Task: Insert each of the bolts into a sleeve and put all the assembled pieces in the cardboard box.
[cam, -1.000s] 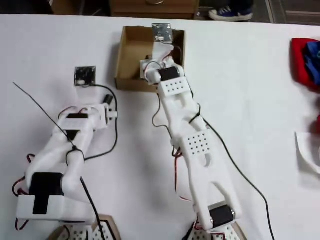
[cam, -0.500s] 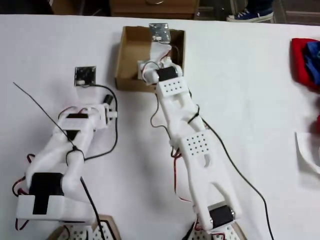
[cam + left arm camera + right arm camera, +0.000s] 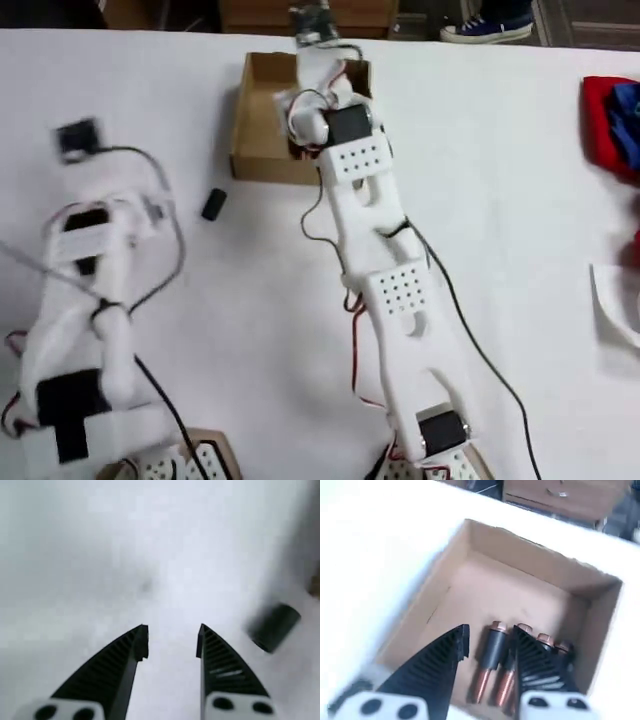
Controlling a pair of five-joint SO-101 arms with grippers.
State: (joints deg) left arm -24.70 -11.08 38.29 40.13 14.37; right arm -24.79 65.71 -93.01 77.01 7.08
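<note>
Rolling risk: short black cylindrical sleeve point(image 3: 274, 627) on white counter point(image 3: 100, 555) beside spread left end effector point(image 3: 172, 630), outside jaws; nudge may scatter it. Spread right end effector point(image 3: 491, 632) above brown cardboard box point(image 3: 530, 555).

The high camera looks steeply down on the worktop point(image 3: 520, 200), the cardboard box point(image 3: 262, 112) near its far edge. The right wrist camera looks past its pincer point(image 3: 490, 636) into that box from close above. The left wrist camera sits low over the worktop beside the box; the black sleeve point(image 3: 274, 627) shows here and from high.
</note>
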